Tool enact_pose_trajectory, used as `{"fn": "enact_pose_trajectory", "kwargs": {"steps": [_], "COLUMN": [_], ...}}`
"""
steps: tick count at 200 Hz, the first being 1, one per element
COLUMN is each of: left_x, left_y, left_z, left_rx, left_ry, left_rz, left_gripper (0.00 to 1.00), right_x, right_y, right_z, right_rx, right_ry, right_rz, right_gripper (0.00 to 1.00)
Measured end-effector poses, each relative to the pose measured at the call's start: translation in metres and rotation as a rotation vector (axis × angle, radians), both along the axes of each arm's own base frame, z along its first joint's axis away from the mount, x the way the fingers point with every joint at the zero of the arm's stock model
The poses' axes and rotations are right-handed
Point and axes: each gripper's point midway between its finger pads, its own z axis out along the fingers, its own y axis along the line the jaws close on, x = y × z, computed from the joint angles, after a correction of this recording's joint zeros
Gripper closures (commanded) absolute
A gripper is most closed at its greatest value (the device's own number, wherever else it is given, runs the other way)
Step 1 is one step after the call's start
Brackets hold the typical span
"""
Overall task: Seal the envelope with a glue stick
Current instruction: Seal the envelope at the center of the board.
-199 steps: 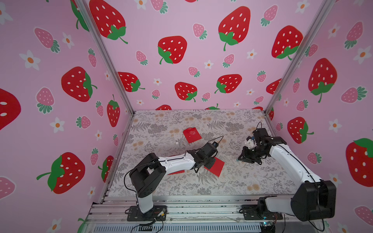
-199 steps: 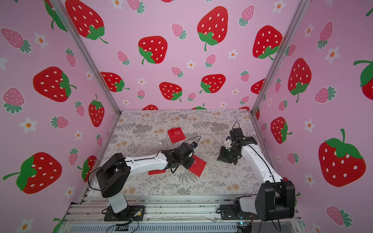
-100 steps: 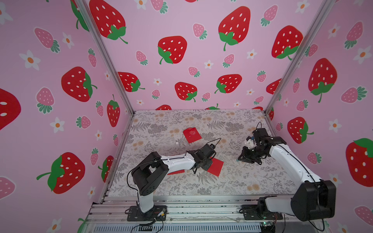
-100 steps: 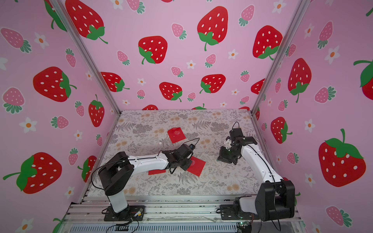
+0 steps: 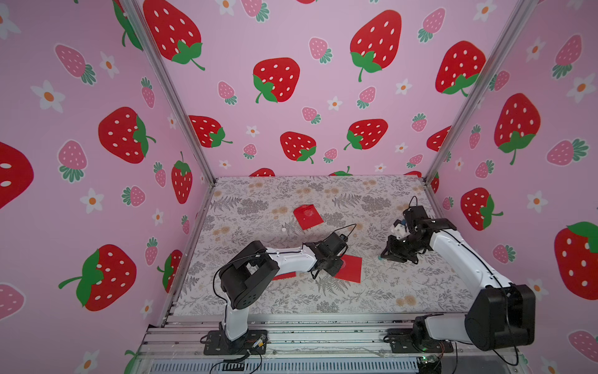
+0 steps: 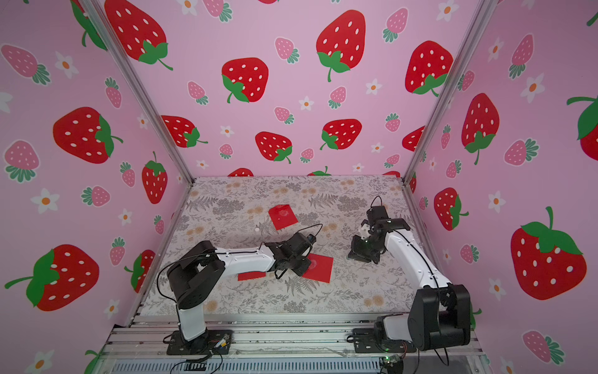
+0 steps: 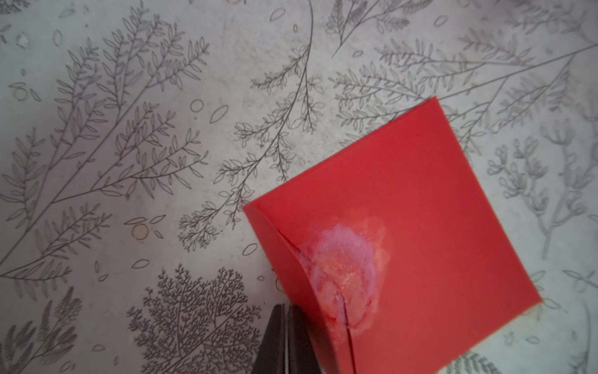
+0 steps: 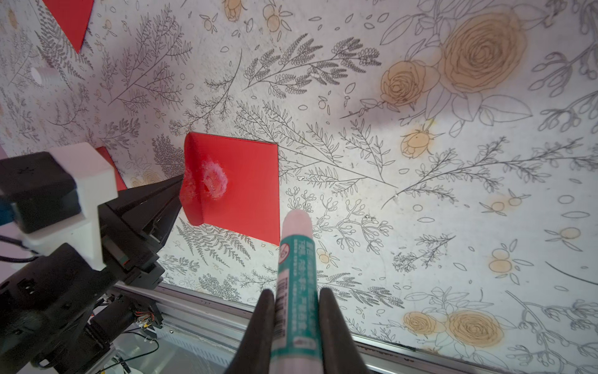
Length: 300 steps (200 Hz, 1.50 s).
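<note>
The red envelope (image 5: 351, 268) (image 6: 320, 267) lies on the floral table. A whitish glue smear (image 7: 343, 259) shows beside its curved, slightly raised flap fold. My left gripper (image 7: 286, 323) (image 5: 336, 264) is shut with nothing in it, and its tips (image 8: 179, 186) touch that folded edge of the envelope (image 8: 246, 191). My right gripper (image 8: 296, 293) (image 5: 385, 255) is shut on the glue stick (image 8: 296, 275). The stick is uncapped, with its pale pink tip (image 8: 296, 220) close to the envelope's near corner and apart from it.
A second red piece (image 5: 308, 216) (image 6: 283, 216) lies further back. Another red strip (image 5: 284, 276) (image 6: 251, 276) lies partly under the left arm. A small white cap (image 5: 283, 229) (image 8: 40, 75) sits at the back left. The aluminium rail (image 8: 226, 311) runs along the table's front edge.
The left arm's elbow has shifted slightly right and its gripper has sunk a little onto the envelope's fold. The right arm with the glue stick has barely moved.
</note>
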Motion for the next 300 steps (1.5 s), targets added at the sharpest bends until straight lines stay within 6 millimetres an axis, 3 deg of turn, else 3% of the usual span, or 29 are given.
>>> {"fn": "enact_pose_trajectory", "kwargs": {"steps": [59,120,180,219,254,300], "left_x": [0.000,-0.003,-0.009,-0.016,-0.018,-0.018], "left_y": [-0.001,-0.006,-0.012,-0.014,-0.027,-0.025], "left_z": [0.003,0.034,0.020,0.000,0.001,0.006], "left_rx": [-0.008,-0.073,-0.092,-0.066,-0.080,-0.069], "left_ry": [0.002,-0.012,0.049,0.082,0.072,0.054], "left_rz": [0.003,-0.006,-0.011,-0.017,-0.032,-0.024], "left_gripper": [0.93,0.92,0.93,0.93,0.93,0.87], "right_x": [0.000,0.000,-0.001,-0.001,-0.001,-0.001], "right_y": [0.001,0.001,0.001,0.002,0.004,0.004], "right_z": [0.000,-0.002,-0.002,-0.002,-0.002,-0.002], "right_rx": [-0.001,-0.001,-0.001,-0.001,-0.001,-0.002], "right_ry": [0.002,0.006,0.006,0.007,0.007,0.007], "right_rz": [0.005,0.005,0.006,0.008,0.015,0.015], "right_gripper": [1.00,1.00,1.00,1.00,1.00,1.00]}}
